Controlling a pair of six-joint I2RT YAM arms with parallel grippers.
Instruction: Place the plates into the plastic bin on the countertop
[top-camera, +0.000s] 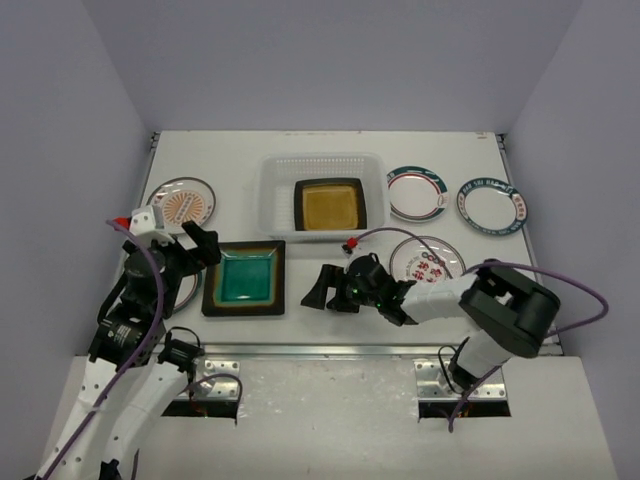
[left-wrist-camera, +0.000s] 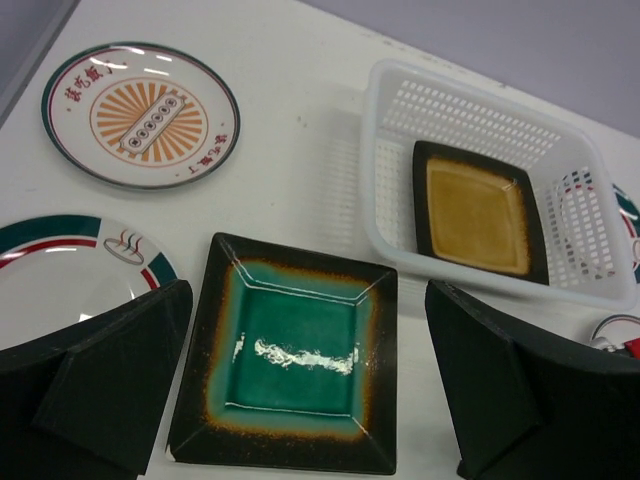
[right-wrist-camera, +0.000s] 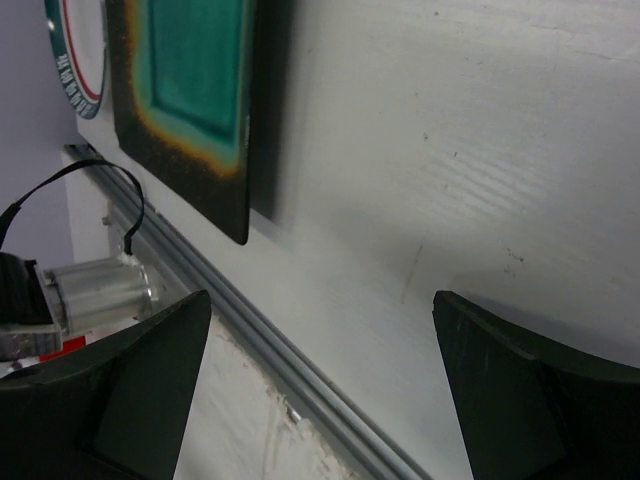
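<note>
The amber square plate (top-camera: 332, 205) lies inside the plastic bin (top-camera: 270, 195) at the back middle of the countertop (top-camera: 250, 150). The teal square plate (top-camera: 245, 279) lies flat in front of the bin. My left gripper (top-camera: 198, 245) is open and empty, above the teal plate's left side. In the left wrist view the teal plate (left-wrist-camera: 295, 360) shows between the open fingers (left-wrist-camera: 100, 390), with the bin (left-wrist-camera: 390, 170) and the amber plate (left-wrist-camera: 478, 215) behind. My right gripper (top-camera: 325, 290) is open and empty, low, just right of the teal plate (right-wrist-camera: 190, 90).
Round white plates lie around: an orange sunburst one (top-camera: 183, 203) at back left, one (left-wrist-camera: 70, 270) partly under my left arm, two (top-camera: 416, 192) (top-camera: 491, 205) right of the bin, and one (top-camera: 427, 260) by my right arm. The metal front edge (right-wrist-camera: 300, 370) runs close below my right gripper.
</note>
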